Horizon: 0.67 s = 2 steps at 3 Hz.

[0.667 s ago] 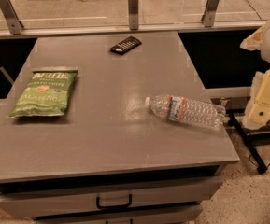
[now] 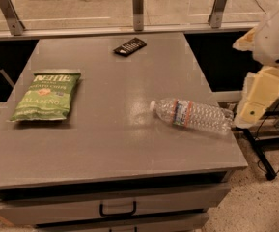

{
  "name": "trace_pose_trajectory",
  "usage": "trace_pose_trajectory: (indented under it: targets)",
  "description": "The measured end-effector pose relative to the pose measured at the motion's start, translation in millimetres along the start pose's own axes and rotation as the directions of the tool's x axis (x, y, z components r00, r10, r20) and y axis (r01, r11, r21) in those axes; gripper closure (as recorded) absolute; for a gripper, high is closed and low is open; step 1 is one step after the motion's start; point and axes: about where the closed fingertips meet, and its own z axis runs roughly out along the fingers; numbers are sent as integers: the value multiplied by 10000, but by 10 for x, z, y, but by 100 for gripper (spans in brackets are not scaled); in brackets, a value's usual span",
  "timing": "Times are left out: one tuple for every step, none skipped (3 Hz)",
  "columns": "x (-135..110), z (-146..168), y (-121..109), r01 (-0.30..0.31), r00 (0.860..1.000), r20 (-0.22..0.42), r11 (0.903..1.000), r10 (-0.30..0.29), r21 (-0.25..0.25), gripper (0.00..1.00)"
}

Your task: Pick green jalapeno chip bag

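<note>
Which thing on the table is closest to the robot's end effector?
The clear water bottle, lying by the right edge beside the end effector; the green chip bag and black snack bar sit farther left.

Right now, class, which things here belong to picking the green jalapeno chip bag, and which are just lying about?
For the job: green jalapeno chip bag, lying left on the table; gripper, beyond the table's right edge, far from the bag.
Lying about: water bottle, on its side; black snack bar, at the far edge.

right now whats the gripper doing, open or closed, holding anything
Gripper: off the right edge of the table, next to the water bottle, not holding the chip bag; open.
</note>
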Motion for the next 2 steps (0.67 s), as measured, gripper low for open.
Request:
trace_pose_trajectory:
  targets:
    - [-595,293,-193,885,9864,1393,9961,-869,-51,0]
    - [-1523,499,-274,1836,9345,3087,9830,-1770,76,0]
